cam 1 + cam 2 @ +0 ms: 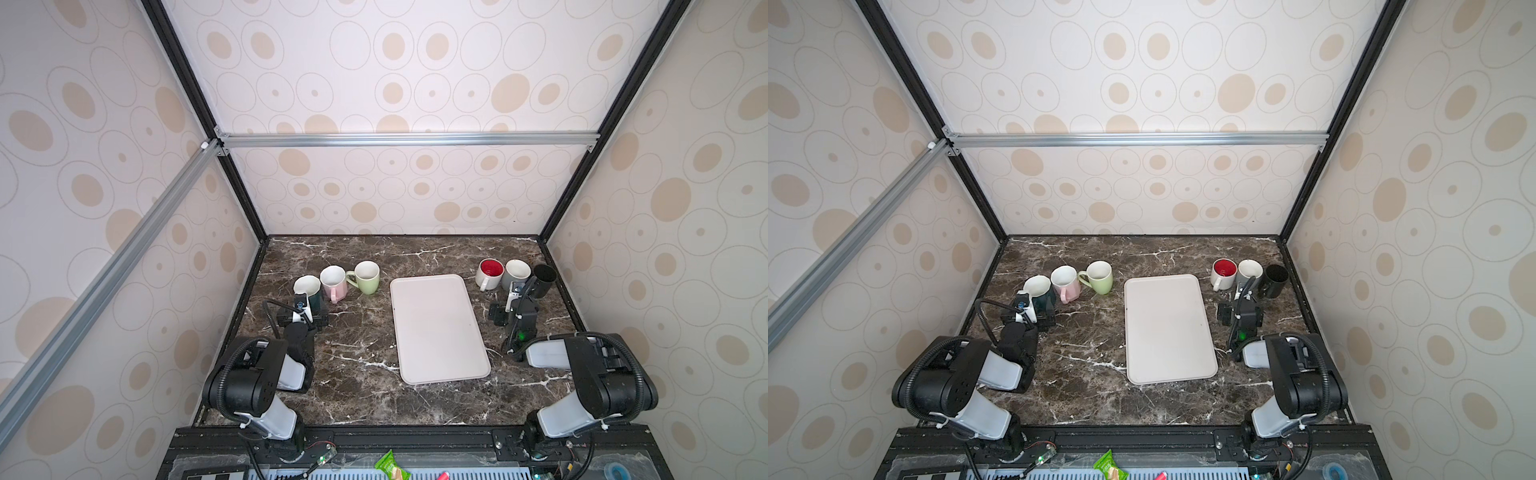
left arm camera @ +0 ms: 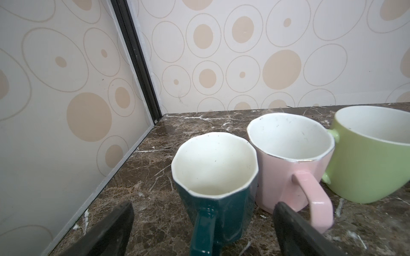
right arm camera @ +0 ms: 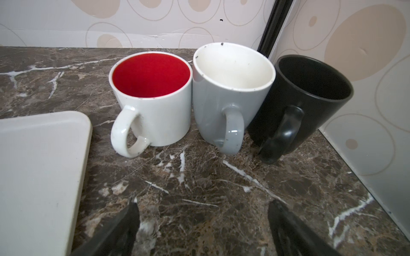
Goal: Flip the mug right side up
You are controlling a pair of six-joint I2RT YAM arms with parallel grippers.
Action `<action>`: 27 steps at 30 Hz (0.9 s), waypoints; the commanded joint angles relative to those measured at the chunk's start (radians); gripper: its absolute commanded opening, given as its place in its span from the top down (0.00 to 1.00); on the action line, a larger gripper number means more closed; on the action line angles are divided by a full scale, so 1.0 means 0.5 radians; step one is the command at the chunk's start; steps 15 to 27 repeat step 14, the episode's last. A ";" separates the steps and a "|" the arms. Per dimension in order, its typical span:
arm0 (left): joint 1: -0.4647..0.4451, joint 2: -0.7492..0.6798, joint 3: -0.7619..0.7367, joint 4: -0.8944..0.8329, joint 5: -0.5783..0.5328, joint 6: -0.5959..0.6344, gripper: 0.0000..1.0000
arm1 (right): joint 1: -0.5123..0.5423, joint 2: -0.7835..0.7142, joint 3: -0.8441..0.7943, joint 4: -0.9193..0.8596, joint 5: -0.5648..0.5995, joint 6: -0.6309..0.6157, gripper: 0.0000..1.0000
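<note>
Both jaws gape empty, the left astride a teal mug [image 2: 214, 184] handle hidden from above.

- The tray [image 1: 438, 328] lies mid-table [image 1: 357, 353], straight before me.
- The left mugs [image 1: 333, 282] stand in a row left of its far end.
- The right mugs [image 1: 515, 274] stand likewise on its right.

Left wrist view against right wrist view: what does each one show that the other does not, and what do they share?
Only left wrist: a teal mug, a pink mug and a green mug, upright in a row; the teal handle lies between the open jaws. Only right wrist: a red-lined mug, a grey mug and a black mug, upright, plus a tray corner. Both: the marble table, the patterned wall, open jaws holding nothing.
</note>
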 commanded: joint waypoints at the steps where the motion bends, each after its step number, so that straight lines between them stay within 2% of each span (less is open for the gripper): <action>1: 0.017 -0.004 0.009 0.065 0.031 -0.012 0.02 | 0.013 -0.001 0.000 0.082 -0.011 -0.040 0.07; 12: 0.058 -0.009 0.082 -0.087 0.141 -0.036 0.02 | 0.010 -0.009 0.012 0.041 -0.013 -0.037 0.07; 13: 0.058 -0.010 0.079 -0.086 0.141 -0.039 0.02 | 0.010 -0.009 0.011 0.041 -0.012 -0.038 0.06; 14: 0.058 -0.010 0.072 -0.075 0.137 -0.038 0.02 | 0.012 -0.010 0.012 0.041 -0.012 -0.037 0.00; 27: 0.058 -0.010 0.072 -0.075 0.137 -0.038 0.02 | 0.012 -0.010 0.012 0.041 -0.012 -0.037 0.00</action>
